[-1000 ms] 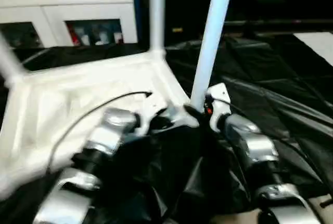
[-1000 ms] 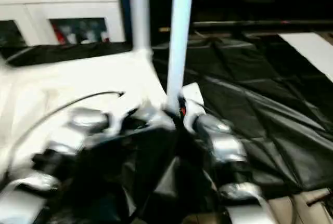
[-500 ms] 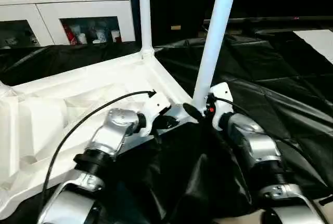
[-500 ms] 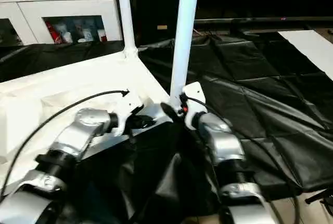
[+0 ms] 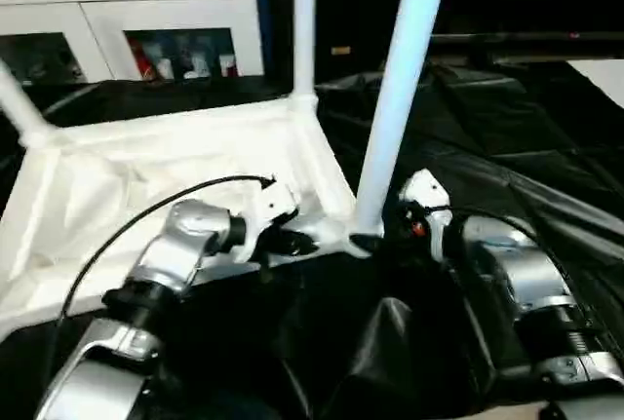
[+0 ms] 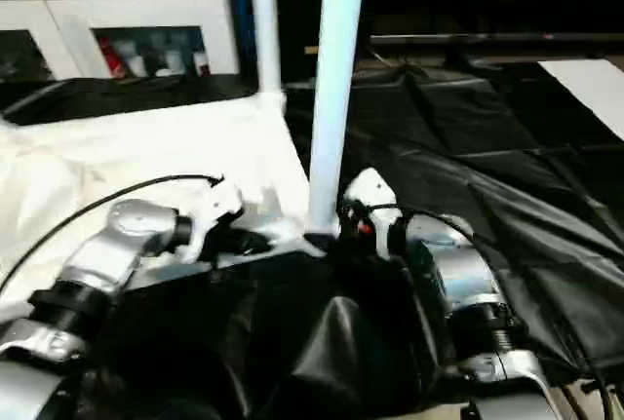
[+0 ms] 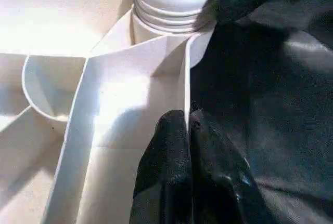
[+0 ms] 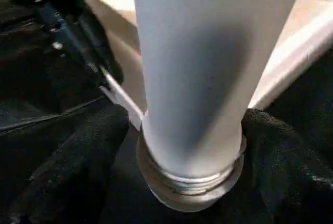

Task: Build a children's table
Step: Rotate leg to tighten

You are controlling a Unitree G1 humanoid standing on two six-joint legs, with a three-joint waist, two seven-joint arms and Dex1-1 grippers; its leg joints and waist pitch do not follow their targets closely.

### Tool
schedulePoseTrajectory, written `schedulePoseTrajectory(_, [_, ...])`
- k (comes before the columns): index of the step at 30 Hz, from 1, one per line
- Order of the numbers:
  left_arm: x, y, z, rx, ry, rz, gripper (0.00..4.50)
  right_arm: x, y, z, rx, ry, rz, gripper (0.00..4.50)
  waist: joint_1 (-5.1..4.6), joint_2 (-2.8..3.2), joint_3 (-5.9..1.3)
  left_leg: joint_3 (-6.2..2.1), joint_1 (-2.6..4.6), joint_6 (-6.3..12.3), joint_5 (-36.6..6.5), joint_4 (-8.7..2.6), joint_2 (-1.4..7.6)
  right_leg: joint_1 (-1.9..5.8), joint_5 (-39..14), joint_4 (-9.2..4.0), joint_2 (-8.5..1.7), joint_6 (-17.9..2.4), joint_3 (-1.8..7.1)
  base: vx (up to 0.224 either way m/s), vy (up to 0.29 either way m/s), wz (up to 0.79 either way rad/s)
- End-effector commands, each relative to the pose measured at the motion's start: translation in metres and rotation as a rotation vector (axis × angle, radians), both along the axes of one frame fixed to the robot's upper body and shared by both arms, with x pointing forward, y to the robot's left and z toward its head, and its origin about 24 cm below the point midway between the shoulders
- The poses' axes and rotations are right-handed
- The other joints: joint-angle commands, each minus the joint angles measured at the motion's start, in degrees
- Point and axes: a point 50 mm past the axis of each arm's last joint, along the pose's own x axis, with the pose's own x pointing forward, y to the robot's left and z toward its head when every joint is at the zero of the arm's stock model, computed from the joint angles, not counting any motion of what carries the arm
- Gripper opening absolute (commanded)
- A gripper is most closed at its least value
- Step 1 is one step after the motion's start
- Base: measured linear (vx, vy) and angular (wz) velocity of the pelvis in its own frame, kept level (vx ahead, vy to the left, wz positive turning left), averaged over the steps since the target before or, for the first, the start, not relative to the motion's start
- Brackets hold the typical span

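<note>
Three legs (image 5: 398, 98) are standing up from the upturned tabletop (image 5: 146, 186). Left gripper (image 7: 188, 146) is pinching the tabletop rim beside the nearest leg's socket; right gripper (image 8: 179, 146) is straddling that leg's base, fingers (image 8: 67, 151) spread.

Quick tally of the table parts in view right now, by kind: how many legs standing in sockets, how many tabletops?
Legs standing in sockets: 3, near leg, far leg, left corner leg
Tabletop, underside up: 1
Total: 4
</note>
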Motion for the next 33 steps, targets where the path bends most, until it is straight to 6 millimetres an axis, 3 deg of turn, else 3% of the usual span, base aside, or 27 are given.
schedulePoseTrajectory(1, [0.0,-0.026,0.017,-0.073,-0.078,-0.098,0.0,-0.026,0.047,-0.009,0.073,0.093,0.314,3.7,0.23,-0.44,-3.26,-0.33,0.22,3.57,-14.6,-3.81,2.25,2.91,-19.3,-3.98,-3.25,-11.8,2.82,0.0,0.0,0.0])
schedulePoseTrajectory(6, [-0.003,-0.023,0.016,-0.067,-0.069,-0.127,0.0,-0.028,0.046,-0.012,0.05,0.098,0.333,3.7,0.75,-0.24,-3.28,-0.26,0.53,3.12,-15.1,-3.8,2.34,2.67,-19.7,-4.08,-3.24,-11.8,2.94,0.0,0.0,0.0])
schedulePoseTrajectory(12, [-0.003,-0.024,0.016,-0.067,-0.068,-0.138,0.0,-0.026,0.048,-0.018,0.047,0.106,0.306,3.19,0.69,-0.37,-3.29,-0.38,0.29,2.62,-15.0,-3.88,2.2,2.86,-20.9,-4.14,-3.34,-11.0,2.9,0.0,0.0,0.0])
schedulePoseTrajectory(18, [-0.001,-0.023,0.015,-0.06,-0.073,-0.107,0.0,-0.026,0.047,-0.021,0.062,0.118,0.296,2.73,0.78,-0.33,-3.43,-0.4,0.19,2.99,-13.6,-3.84,2.26,3.01,-18.6,-3.82,-3.27,-11.5,2.88,0.0,0.0,0.0])
schedulePoseTrajectory(22, [0.009,-0.03,0.014,-0.069,-0.099,0.04,0.0,-0.015,0.052,-0.024,0.107,0.107,0.091,2.55,0.73,-0.31,-3.24,-0.3,0.33,2.74,-14.7,-3.86,2.17,2.8,-20.0,-4.1,-3.28,-11.6,2.87,0.0,0.0,0.0])
schedulePoseTrajectory(24, [0.013,-0.036,0.014,-0.072,-0.111,0.103,0.0,-0.003,0.059,-0.029,0.109,0.09,-0.107,2.53,0.16,-0.38,-2.82,-0.64,0.68,0.89,-18.0,-4.08,1.93,2.4,-27.6,-4.86,-3.4,-9.4,2.58,0.0,0.0,0.0])
schedulePoseTrajectory(26, [0.016,-0.041,0.015,-0.077,-0.117,0.142,0.0,0.001,0.063,-0.03,0.111,0.087,-0.192,2.5,-0.52,-0.43,-2.7,-0.9,1.03,-0.18,-20.5,-4.0,1.67,2.12,-33.2,-5.62,-3.41,-7.0,2.23,-0.026,0.001,-0.02])
schedulePoseTrajectory(28, [0.019,-0.049,0.015,-0.09,-0.12,0.192,0.0,0.006,0.069,-0.032,0.112,0.082,-0.291,2.49,-0.87,-0.23,-2.53,-1.09,1.27,-0.19,-22.3,-3.89,1.48,1.82,-36.8,-6.35,-3.4,-4.9,1.87,-0.026,0.001,-0.02])
schedulePoseTrajectory(31, [0.021,-0.059,0.016,-0.115,-0.121,0.233,0.0,0.01,0.076,-0.033,0.11,0.079,-0.385,2.48,-1.45,-0.27,-2.5,-1.33,1.15,-0.03,-23.9,-3.88,1.28,1.83,-38.7,-7.04,-3.36,-3.2,1.24,0.0,0.0,0.0])
schedulePoseTrajectory(33, [0.021,-0.072,0.018,-0.134,-0.123,0.256,0.0,0.013,0.087,-0.032,0.111,0.077,-0.451,2.48,-2.05,0.02,-2.68,-1.6,1.04,0.14,-24.8,-4.2,1.52,2.0,-36.4,-7.13,-3.31,-3.6,1.0,0.0,0.0,0.0])
